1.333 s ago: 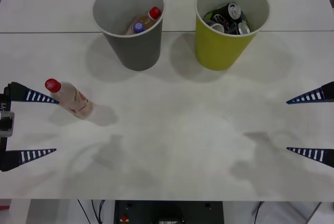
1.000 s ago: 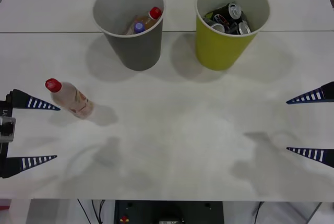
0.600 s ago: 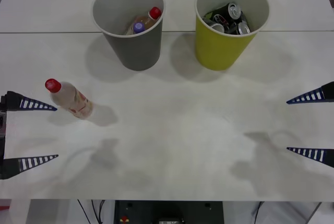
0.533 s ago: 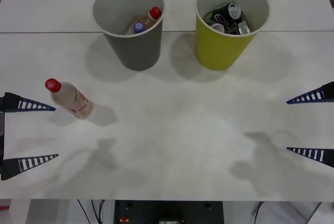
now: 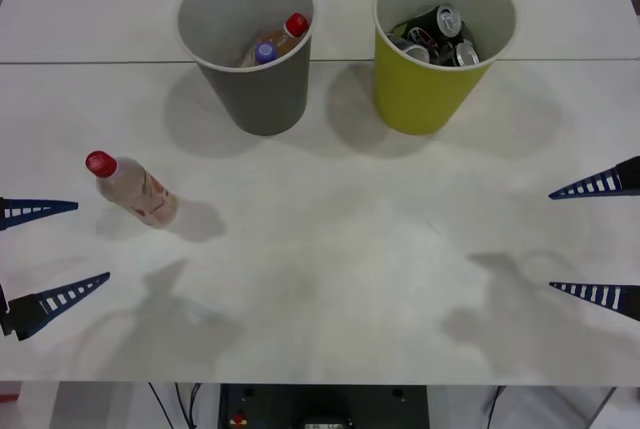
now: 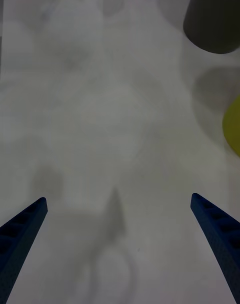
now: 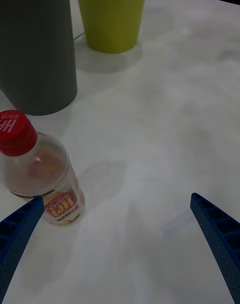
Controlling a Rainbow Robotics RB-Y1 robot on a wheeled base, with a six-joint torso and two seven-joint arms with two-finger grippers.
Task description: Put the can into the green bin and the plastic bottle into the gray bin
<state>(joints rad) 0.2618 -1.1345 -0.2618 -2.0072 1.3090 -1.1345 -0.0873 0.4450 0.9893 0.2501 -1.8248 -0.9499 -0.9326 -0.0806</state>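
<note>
Plastic bottle (image 5: 133, 189), clear with red cap, stands on the white desk (image 5: 330, 249) just beyond the wide-open left gripper (image 5: 45, 256), outside the dark gray bin (image 5: 247, 49); cans already fill the yellow-green bin (image 5: 440, 44). Right gripper (image 5: 597, 240) waits wide open.

Left pincer (image 5: 45, 254) drawn back from beside the plastic bottle (image 5: 133, 190) toward the left side of the desk, fingers spread, bottle now beyond its tips.

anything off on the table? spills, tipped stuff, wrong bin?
Nothing stands out. The plastic bottle stands upright and capped on the table, no spill around it. The gray bin holds two bottles, the green bin holds cans; both bins are upright. The left gripper and right gripper are open at the table's sides.
</note>
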